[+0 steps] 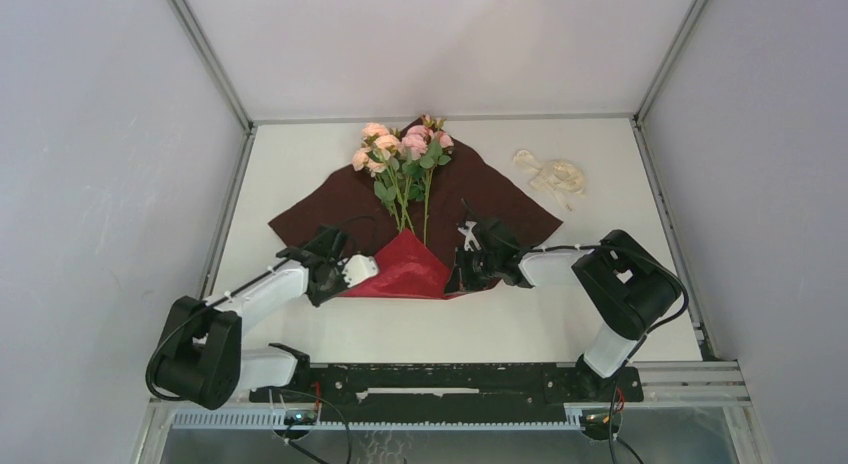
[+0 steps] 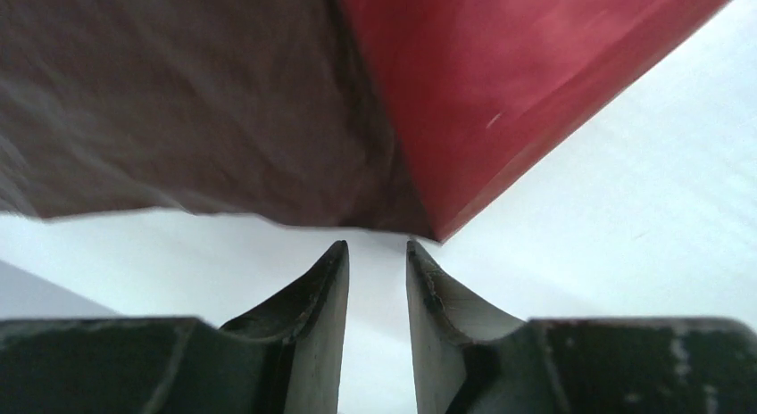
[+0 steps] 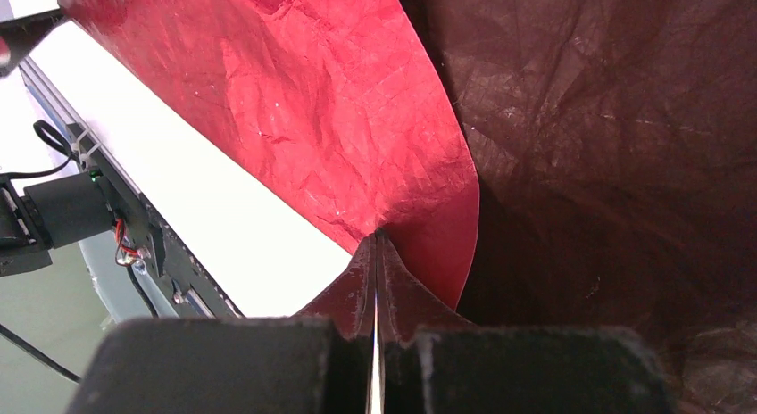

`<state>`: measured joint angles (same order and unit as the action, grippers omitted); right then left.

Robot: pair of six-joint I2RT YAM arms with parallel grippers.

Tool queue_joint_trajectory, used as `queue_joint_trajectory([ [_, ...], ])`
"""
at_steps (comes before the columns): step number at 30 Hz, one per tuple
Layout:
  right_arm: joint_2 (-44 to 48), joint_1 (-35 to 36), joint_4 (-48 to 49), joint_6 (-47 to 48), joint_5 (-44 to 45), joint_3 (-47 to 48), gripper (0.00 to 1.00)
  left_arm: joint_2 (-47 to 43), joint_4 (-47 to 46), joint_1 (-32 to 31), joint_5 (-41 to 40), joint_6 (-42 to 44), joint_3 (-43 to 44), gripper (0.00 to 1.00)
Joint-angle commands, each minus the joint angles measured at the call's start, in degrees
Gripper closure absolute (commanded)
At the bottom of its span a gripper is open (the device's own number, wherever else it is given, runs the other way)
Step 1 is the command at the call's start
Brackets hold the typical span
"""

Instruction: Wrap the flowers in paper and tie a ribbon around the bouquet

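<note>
The paper (image 1: 480, 189) lies spread as a dark red diamond, its near corner folded back into a bright red flap (image 1: 405, 269) over the stem ends. The flowers (image 1: 405, 154), pink roses on green stems, lie along its middle with heads at the far corner. My right gripper (image 1: 462, 269) (image 3: 377, 238) is shut on the paper at the flap's right end (image 3: 312, 102). At the flap's left end my left gripper (image 1: 362, 269) (image 2: 377, 246) is open by a narrow gap, empty, its tips just short of the fold corner (image 2: 518, 84). The cream ribbon (image 1: 552, 174) lies bunched at the back right, apart from both.
The white table (image 1: 300, 334) is boxed in by grey walls with metal rails on the left (image 1: 228, 214), right (image 1: 665, 214) and back. A black mounting rail (image 1: 450, 382) with wiring runs along the near edge.
</note>
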<state>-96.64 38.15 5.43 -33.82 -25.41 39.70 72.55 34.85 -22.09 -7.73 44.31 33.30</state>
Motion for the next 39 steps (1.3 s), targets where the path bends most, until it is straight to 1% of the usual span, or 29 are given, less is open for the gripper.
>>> queue_joint_trajectory([
  [1, -1.03, -0.20, -4.29, 1.08, 3.70, -1.82, 1.00, -1.98, 4.79, 4.47, -5.13, 2.66, 0.77, 0.65],
  [3, -0.66, -0.11, -4.42, 1.06, 3.78, -1.85, 1.00, -4.50, 6.70, 4.52, -7.14, 2.42, 3.36, 0.66],
  [4, -0.57, 0.08, -4.38, 1.01, 3.79, -1.87, 1.00, -5.67, 8.76, 4.20, -5.88, 1.47, 5.64, 0.66],
  [6, -0.68, 0.09, -3.83, 0.62, 3.37, -1.84, 1.00, -7.81, 13.58, 2.10, -0.56, -1.05, 11.09, 0.71],
  [9, -1.30, 0.01, -2.23, -0.57, 1.93, -1.87, 1.00, -9.65, 16.39, -5.97, 9.98, -2.86, 16.93, 0.76],
  [11, -1.80, -0.07, -1.40, -1.51, 1.60, -1.88, 1.00, -8.02, 15.01, -11.81, 17.51, -3.82, 18.20, 0.76],
  [13, -2.24, -0.18, -1.05, -2.74, 1.72, -1.82, 1.00, -4.97, 9.16, -16.61, 22.24, -4.46, 17.11, 0.78],
  [14, -2.57, -0.37, -0.96, -3.22, 1.73, -1.87, 1.00, -3.14, 5.05, -18.14, 23.27, -4.53, 15.95, 0.80],
  [16, -3.20, -0.73, -1.10, -4.12, 1.68, -1.82, 1.00, 1.24, -4.34, -19.96, 23.00, -6.40, 13.61, 0.88],
  [17, -3.42, -0.87, -1.11, -4.31, 1.66, -1.90, 1.00, 3.01, -7.91, -20.60, 23.47, -7.22, 13.45, 0.89],
  [19, -3.83, -0.92, -0.85, -4.73, 1.71, -1.85, 1.00, 6.02, -13.30, -21.64, 24.50, -8.39, 13.64, 0.89],
  [23, -4.55, -0.97, 0.43, -5.75, 1.39, -1.83, 1.00, 10.76, -19.13, -25.25, 22.44, -11.13, 15.67, 0.90],
  [27, -3.97, -0.81, -0.87, -5.33, 2.20, -1.83, 1.00, 16.03, -14.88, -28.67, 18.94, -11.69, 17.99, 0.92],
  [29, -3.69, -0.90, -1.64, -4.83, 2.38, -1.87, 1.00, 16.97, -12.81, -29.28, 19.28, -11.73, 18.69, 0.93],
  [33, -2.94, -1.22, -2.79, -4.26, 2.62, -1.83, 1.00, 20.33, -4.14, -29.42, 18.69, -11.39, 23.16, 0.93],
  [37, -2.05, -1.31, -3.08, -4.04, 2.94, -1.82, 1.00, 24.30, 0.14, -29.44, 9.41, -9.04, 23.75, 0.93],
  [39, -1.97, -1.36, -2.94, -3.98, 2.79, -1.84, 1.00, 25.27, 0.92, -29.25, 7.93, -8.22, 23.05, 0.93],
])
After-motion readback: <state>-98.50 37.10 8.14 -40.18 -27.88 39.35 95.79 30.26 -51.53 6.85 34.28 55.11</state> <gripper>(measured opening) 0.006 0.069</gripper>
